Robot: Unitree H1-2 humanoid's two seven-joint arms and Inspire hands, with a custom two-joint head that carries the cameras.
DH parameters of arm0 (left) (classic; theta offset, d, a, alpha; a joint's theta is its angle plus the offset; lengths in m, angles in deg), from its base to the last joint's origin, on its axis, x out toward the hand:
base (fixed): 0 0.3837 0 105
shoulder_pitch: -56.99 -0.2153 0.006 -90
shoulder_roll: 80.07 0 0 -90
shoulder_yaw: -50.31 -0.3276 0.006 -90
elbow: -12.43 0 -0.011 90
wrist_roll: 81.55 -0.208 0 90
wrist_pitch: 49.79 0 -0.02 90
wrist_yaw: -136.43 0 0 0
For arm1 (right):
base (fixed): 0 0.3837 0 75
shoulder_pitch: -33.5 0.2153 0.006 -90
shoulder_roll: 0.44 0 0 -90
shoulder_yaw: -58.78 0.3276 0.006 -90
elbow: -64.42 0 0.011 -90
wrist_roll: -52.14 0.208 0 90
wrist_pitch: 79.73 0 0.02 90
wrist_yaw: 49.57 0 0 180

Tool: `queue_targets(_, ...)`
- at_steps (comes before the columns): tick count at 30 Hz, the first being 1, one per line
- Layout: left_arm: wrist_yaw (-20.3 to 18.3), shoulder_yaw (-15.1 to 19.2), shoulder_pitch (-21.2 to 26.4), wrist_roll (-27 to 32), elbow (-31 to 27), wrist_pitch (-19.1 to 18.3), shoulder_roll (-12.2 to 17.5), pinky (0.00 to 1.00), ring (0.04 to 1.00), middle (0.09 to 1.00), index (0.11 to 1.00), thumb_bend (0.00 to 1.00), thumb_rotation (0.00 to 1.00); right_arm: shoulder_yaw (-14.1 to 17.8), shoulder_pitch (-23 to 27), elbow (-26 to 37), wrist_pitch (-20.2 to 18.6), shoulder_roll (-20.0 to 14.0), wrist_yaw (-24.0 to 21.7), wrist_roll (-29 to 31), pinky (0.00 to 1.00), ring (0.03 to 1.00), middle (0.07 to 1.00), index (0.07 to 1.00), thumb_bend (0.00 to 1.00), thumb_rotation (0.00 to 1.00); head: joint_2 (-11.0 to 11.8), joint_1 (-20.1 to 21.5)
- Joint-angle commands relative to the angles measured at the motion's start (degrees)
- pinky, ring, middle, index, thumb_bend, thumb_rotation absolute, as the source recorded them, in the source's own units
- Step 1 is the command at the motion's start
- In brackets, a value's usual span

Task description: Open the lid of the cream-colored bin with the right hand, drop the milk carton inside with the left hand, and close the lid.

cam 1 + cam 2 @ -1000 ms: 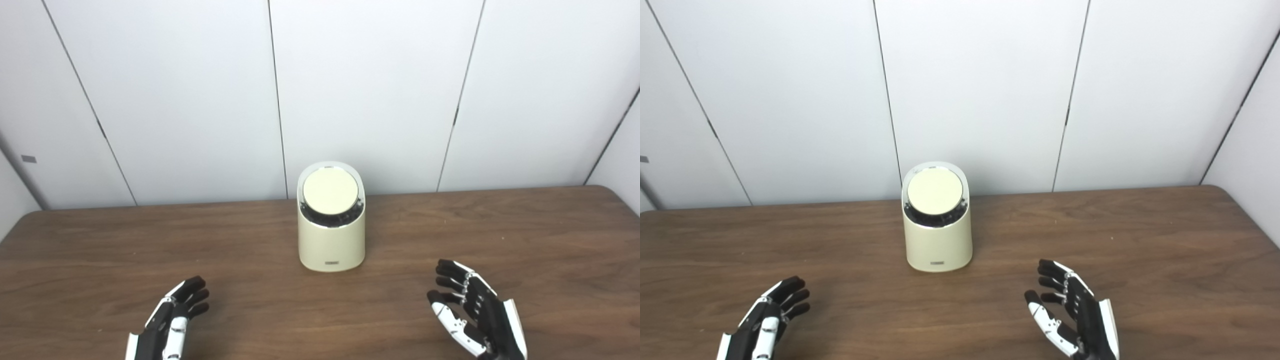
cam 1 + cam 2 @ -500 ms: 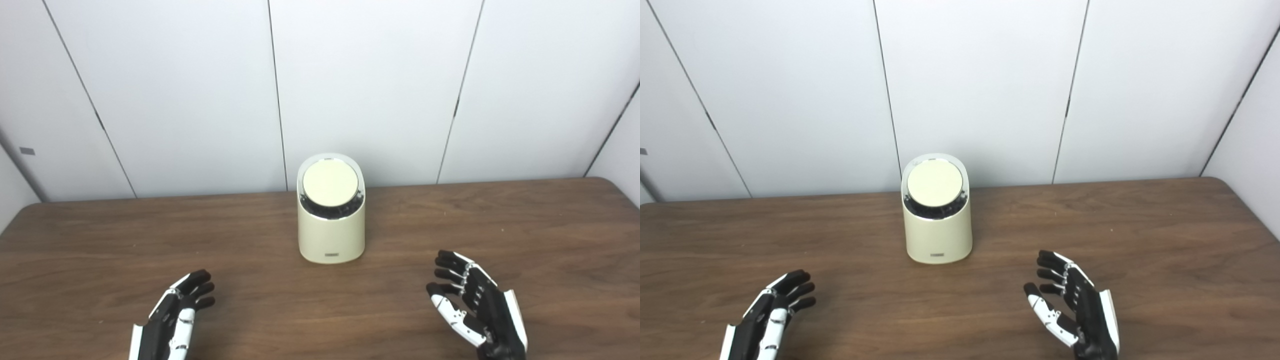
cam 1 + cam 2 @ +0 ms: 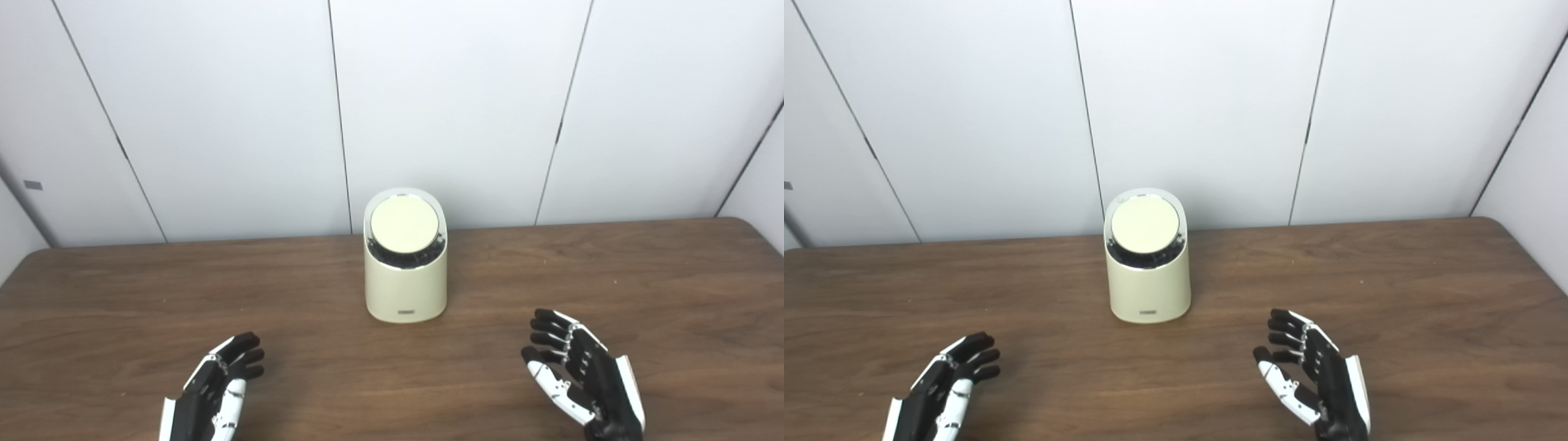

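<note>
- Right hand (image 3: 582,381) low over the near right part of the table (image 3: 674,294), palm turned inward toward the middle, fingers (image 3: 551,324) spread and slightly curled, thumb apart from them — partly open, holding nothing.
- Left hand (image 3: 214,389) low over the near left part of the table, seen edge-on, dark fingertips pointing up and away, loosely apart; also holding nothing.
- Both hands well apart from each other, with bare wood between them.
- Bin (image 3: 405,278) upright near the middle of the table, toward the far edge, between the two hands in line but well beyond both — touched by neither.
- Cream-colored, rounded body with a small dark label low on its front face.
- Lid (image 3: 404,223) a round cream disc set in the slanted top, facing the camera, down and shut, with a shiny dark ring showing around its lower edge.
- Milk carton seen in neither view; cannot tell where it is.
- Table of dark brown wood grain, rounded corner at the far right.
- Wall (image 3: 459,110) of plain white panels behind, split by thin dark seams, one seam running down just behind the bin.
- Small grey tag (image 3: 33,185) on the far left panel in the left eye view.
</note>
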State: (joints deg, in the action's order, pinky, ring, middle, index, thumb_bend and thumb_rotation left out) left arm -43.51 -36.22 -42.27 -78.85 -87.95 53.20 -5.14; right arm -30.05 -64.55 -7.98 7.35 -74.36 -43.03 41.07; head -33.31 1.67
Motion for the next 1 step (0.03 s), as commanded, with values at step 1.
queue_targets(1, 0.7, 0.1, -1.0, -0.6, -1.7, 1.1, -0.5, 0.7, 0.747, 0.77, 0.776, 0.25, 0.49, -0.1, 0.7, 2.2, 0.7, -0.1, -0.2, 0.1, 0.61, 0.71, 0.732, 0.721, 0.25, 0.24, -0.1, 0.0)
